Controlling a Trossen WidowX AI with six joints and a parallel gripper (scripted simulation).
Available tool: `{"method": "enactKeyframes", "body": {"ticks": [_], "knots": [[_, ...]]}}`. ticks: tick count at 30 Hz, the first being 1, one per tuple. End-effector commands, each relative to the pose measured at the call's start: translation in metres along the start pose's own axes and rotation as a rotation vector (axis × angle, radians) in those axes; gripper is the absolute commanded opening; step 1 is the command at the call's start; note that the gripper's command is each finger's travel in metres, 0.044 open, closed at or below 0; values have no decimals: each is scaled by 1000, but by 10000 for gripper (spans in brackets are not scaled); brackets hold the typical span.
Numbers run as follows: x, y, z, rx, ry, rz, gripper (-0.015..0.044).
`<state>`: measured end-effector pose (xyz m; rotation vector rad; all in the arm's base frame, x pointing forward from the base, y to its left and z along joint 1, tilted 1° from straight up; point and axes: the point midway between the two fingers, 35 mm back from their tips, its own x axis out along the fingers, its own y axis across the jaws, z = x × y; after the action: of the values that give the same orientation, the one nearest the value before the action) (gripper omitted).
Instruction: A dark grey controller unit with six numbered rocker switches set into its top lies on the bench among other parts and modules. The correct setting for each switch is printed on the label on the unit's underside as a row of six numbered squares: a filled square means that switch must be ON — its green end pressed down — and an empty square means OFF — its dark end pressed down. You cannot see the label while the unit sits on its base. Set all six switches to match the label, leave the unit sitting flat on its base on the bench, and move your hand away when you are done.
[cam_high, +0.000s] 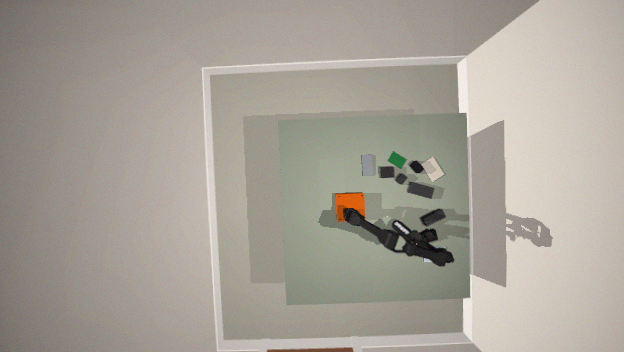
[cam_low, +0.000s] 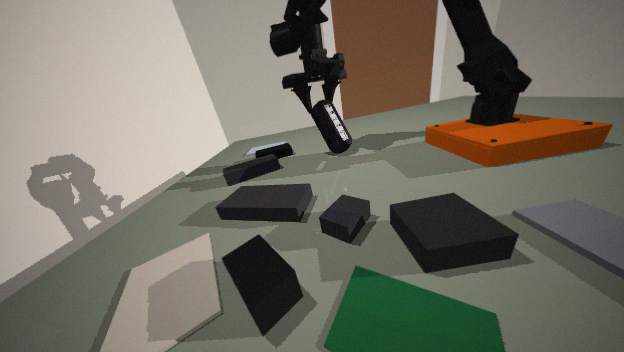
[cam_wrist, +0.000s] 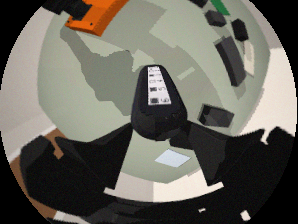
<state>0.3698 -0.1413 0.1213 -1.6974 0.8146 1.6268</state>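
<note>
The dark grey controller unit (cam_low: 326, 131) (cam_wrist: 141, 107) is held tilted above the bench, its lower end close to the surface. Its underside faces the wrist camera. The white label (cam_high: 401, 227) (cam_low: 336, 121) (cam_wrist: 159, 92) shows a row of small squares with numbers. The two squares nearest the gripper look filled and the third looks empty; the farther ones are too small to read surely. My gripper (cam_low: 319, 104) (cam_wrist: 158, 124) is shut on the unit's near end, one finger on each side. The rocker switches face away and are hidden.
The orange arm base (cam_high: 352, 201) (cam_low: 540, 141) (cam_wrist: 104, 19) stands on the bench. Several dark blocks, including a long one (cam_high: 420, 190) (cam_low: 265, 197) (cam_wrist: 230, 62), lie near a green board (cam_high: 397, 159) (cam_low: 415, 312), a beige plate (cam_high: 436, 168) and a grey panel (cam_high: 367, 165). A pale plate (cam_wrist: 172, 158) lies beneath the hand.
</note>
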Motion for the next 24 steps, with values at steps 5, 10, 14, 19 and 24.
{"method": "enactKeyframes", "body": {"ticks": [5,10,14,19,24], "knots": [[8,1,-5,-3,-9,11,338],[10,1,-9,-3,-9,11,338],[12,1,-11,-3,-9,11,338],[14,1,-15,-3,-9,11,337],[17,1,-18,-3,-9,11,337]]}}
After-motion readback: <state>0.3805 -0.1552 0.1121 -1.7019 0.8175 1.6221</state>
